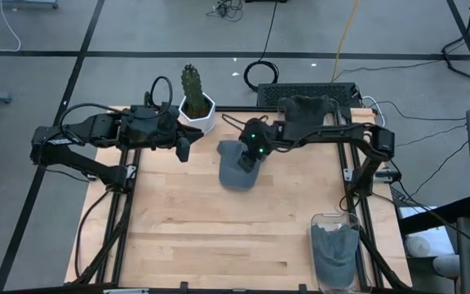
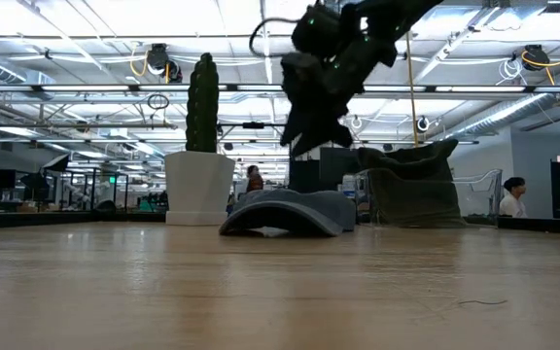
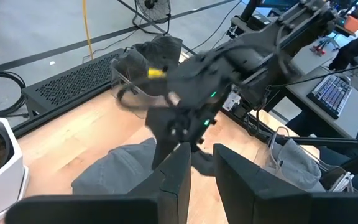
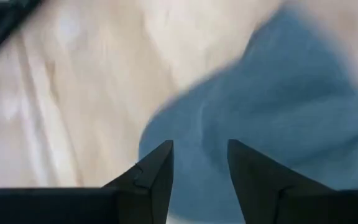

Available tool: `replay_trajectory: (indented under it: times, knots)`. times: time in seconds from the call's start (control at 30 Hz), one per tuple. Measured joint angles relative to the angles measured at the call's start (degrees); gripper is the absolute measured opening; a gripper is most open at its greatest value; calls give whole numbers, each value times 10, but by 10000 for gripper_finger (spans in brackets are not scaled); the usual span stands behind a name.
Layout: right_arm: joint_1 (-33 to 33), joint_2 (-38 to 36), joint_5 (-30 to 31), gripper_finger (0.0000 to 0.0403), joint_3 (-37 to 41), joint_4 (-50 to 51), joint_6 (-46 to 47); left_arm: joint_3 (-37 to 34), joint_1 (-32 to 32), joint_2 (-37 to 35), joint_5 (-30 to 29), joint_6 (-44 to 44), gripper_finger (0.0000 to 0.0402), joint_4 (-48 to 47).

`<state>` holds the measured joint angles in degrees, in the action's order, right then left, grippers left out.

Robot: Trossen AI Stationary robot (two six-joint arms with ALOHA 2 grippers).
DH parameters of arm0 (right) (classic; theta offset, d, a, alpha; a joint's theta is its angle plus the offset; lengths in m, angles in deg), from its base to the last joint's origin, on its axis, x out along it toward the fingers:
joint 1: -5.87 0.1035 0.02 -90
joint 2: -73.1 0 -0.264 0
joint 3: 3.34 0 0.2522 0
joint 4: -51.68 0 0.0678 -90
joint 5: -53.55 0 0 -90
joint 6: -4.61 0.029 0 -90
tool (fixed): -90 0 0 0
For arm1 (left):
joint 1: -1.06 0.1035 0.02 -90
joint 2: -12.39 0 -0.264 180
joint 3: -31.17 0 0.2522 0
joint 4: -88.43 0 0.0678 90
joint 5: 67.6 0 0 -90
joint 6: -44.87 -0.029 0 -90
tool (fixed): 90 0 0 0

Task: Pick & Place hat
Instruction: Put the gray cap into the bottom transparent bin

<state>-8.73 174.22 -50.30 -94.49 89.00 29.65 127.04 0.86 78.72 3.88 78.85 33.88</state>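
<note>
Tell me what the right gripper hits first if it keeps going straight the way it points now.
Most likely the gray hat. The right gripper hangs just above it with fingers apart, aimed down at the cloth. The wooden table lies beneath the hat.

Cactus [image 1: 190,80] in white pot [image 1: 196,113] at far desk [image 1: 219,237] edge. Clear bin [image 1: 335,253] at near right corner — grey fabric inside. Black perforated panel [image 1: 308,92] on floor beyond desk — coiled black cable [image 1: 260,74] beside it.
</note>
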Motion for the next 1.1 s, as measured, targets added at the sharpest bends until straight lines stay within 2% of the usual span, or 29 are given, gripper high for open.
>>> replay_trajectory:
  times: [0.13, 0.2, 0.33, 0.63, 0.73, 0.83, 1.03, 1.1]
  knots:
    - [1, -17, 97, 139, 0, -39, -6, 0, 0, 0, -13, -6, 76, 2]
    - [-4, -17, 120, 139, 0, -61, 2, 0, 2, 0, -27, -7, 76, 4]
    - [-8, -3, 124, 139, 0, -57, 27, 0, 3, 0, -48, -7, 76, 7]
    - [22, 22, 121, 139, 3, 11, 11, 0, 3, 0, -55, -19, 76, 25]
    - [35, 33, 120, 139, 3, -6, 12, 0, 3, 0, -55, -22, 76, 33]
    - [46, 34, 83, 139, 22, -2, 13, 0, 3, 0, -55, -24, 76, 36]
    - [62, 27, -49, 139, 45, 14, 12, 0, 3, 0, -55, -23, 76, 36]
    - [68, 17, -61, 139, 47, 35, 0, 0, 3, 0, -55, -23, 76, 35]
